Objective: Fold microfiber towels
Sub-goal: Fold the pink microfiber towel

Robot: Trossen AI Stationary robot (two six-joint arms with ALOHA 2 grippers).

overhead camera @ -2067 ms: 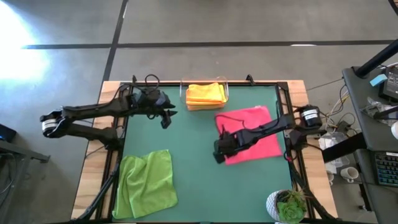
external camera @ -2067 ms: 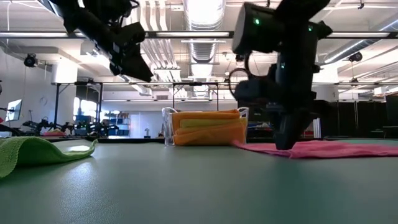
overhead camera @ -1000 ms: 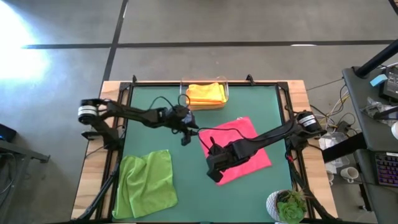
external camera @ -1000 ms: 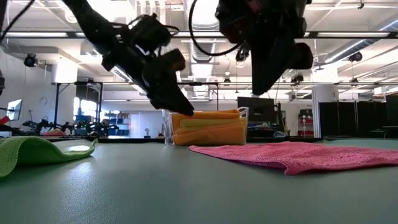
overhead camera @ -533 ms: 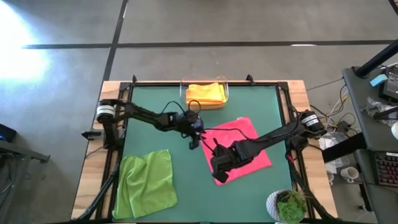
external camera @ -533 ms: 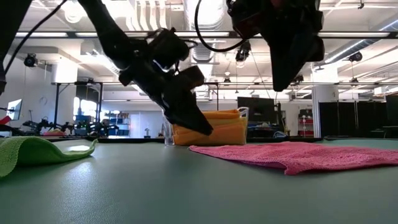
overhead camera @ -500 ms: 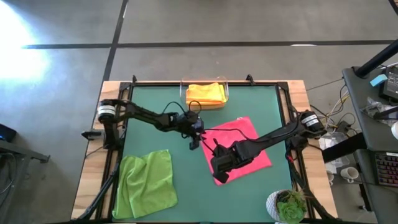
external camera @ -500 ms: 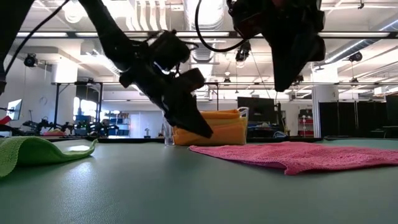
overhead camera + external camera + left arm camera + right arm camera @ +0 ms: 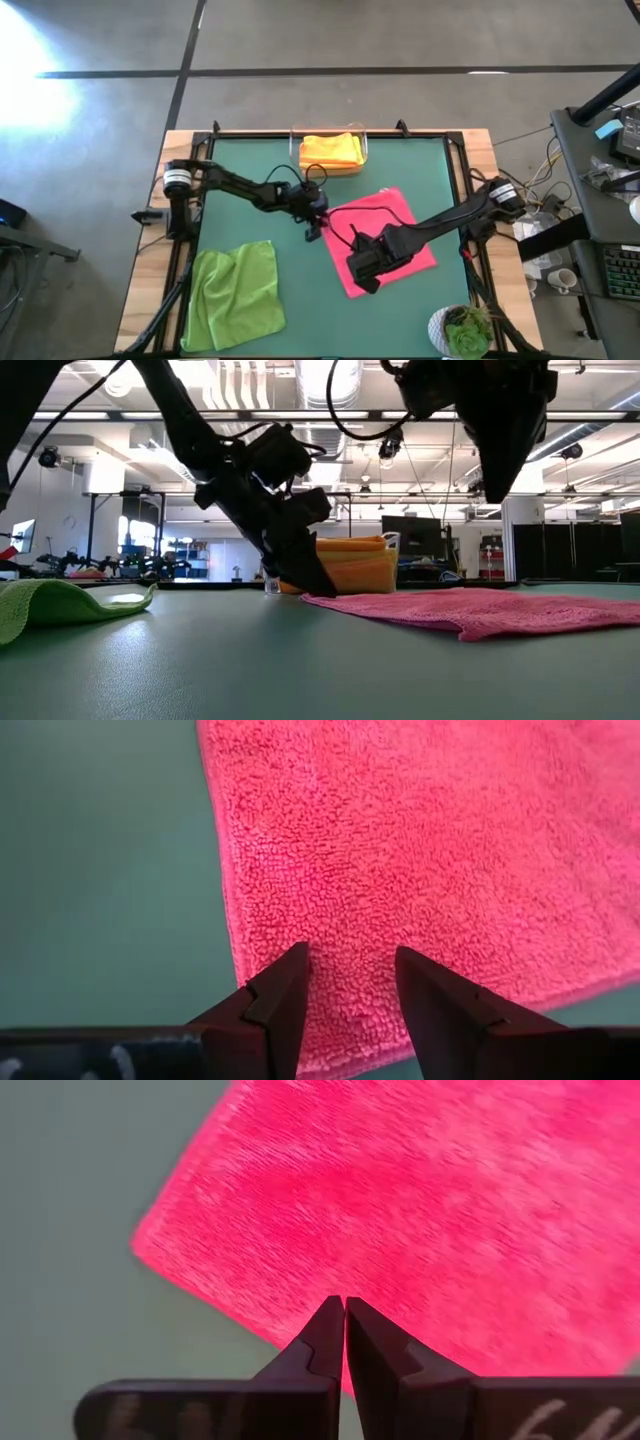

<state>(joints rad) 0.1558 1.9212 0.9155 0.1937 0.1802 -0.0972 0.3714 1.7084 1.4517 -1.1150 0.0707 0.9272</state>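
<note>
A hot pink towel (image 9: 395, 225) lies spread flat on the green table, turned cornerwise. My left gripper (image 9: 314, 233) is open and slants down at the towel's left corner (image 9: 325, 598). In the left wrist view its fingers (image 9: 282, 992) stand apart over the pile just inside that corner. My right gripper (image 9: 366, 283) is shut and hangs well above the towel's near corner (image 9: 150, 1245), holding nothing; the low view shows it (image 9: 497, 495) high above the cloth. A lime green towel (image 9: 235, 295) lies loosely folded at the near left. My left gripper reaches down to the pink towel's left corner (image 9: 300, 920), slanting from the table's left. Whether its open fingertips touch the cloth, I cannot tell. The towel lies flat on the table.
A clear bin (image 9: 296, 150) at the far edge holds folded orange and yellow towels (image 9: 330, 150). A potted plant (image 9: 462, 332) stands at the near right corner. Bare green table shows between the two spread towels.
My left gripper has come down and toward the table's right, to the pink towel's left corner, still open. My right gripper, shut, has drifted a little toward the table's right above the towel. The pink towel has shifted toward the table's near left, still flat.
</note>
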